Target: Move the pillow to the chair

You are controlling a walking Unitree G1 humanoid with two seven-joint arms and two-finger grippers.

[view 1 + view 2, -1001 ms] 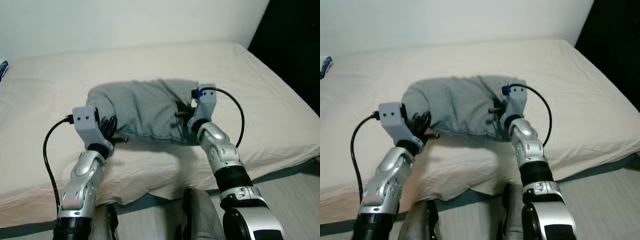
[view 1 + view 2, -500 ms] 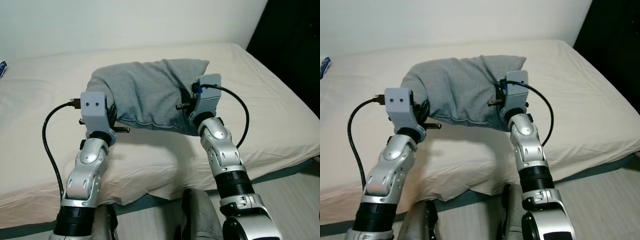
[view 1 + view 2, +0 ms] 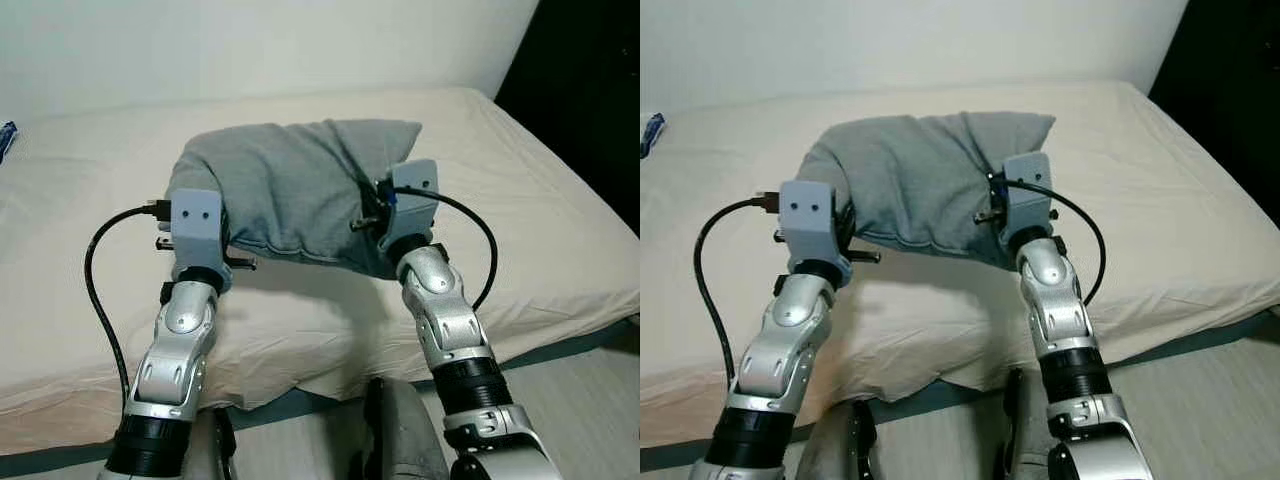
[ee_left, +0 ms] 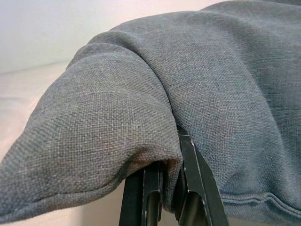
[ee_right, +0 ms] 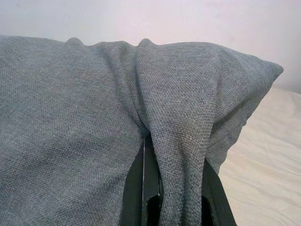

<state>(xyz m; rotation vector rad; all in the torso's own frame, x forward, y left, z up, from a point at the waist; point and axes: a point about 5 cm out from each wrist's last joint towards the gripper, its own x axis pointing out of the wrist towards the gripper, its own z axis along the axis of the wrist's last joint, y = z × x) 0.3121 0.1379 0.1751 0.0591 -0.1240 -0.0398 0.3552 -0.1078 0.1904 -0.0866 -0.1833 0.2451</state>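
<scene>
A grey fabric pillow (image 3: 290, 190) hangs just above the cream bed (image 3: 520, 200), held at both near corners. My left gripper (image 3: 218, 238) is shut on a fold of the pillow's left end; the left wrist view has the cloth pinched between the black fingers (image 4: 146, 195). At the right end, my right gripper (image 3: 372, 214) is shut on another fold, and in the right wrist view the pillow (image 5: 70, 103) bunches between the fingers (image 5: 141, 188). The pillow's far edge tilts up toward the wall.
The bed fills the space ahead, its near edge just beyond my arms. A small blue thing (image 3: 5, 140) lies at the far left of the mattress. To the right is a dark opening (image 3: 590, 80), and pale floor (image 3: 585, 365) runs along the bed's near side.
Both arms have risen with the pillow, which hung just off the mattress a second ago and now hangs a little higher and tipped up. In the last half second it barely moved.
</scene>
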